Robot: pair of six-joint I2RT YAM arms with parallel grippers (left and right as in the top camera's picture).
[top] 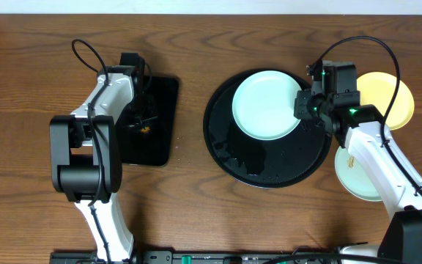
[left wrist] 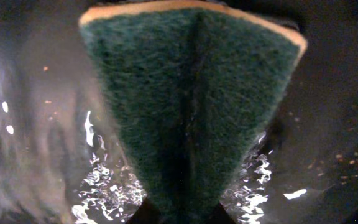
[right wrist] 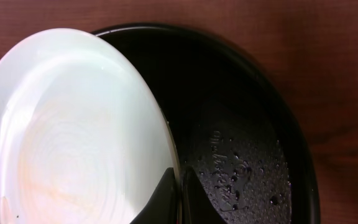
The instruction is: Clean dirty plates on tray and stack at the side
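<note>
Overhead: wood-grain table [top: 20,110]. Round black tray [top: 277,158] is set centre-right, with a mint plate [top: 266,103] on its far half, the rim pinched by the right gripper [top: 302,106]. A yellow plate [top: 390,95] and a pale plate [top: 357,180] lie right of the tray. A rectangular tray [top: 163,95] lies left of it, under the left gripper [top: 141,121].
Left wrist: a green sponge [left wrist: 191,106] is clamped above a wet black surface.
Right wrist: droplets are seen on the tray floor.

Nearer side plate [top: 352,180] half under right arm [top: 379,161].
</note>
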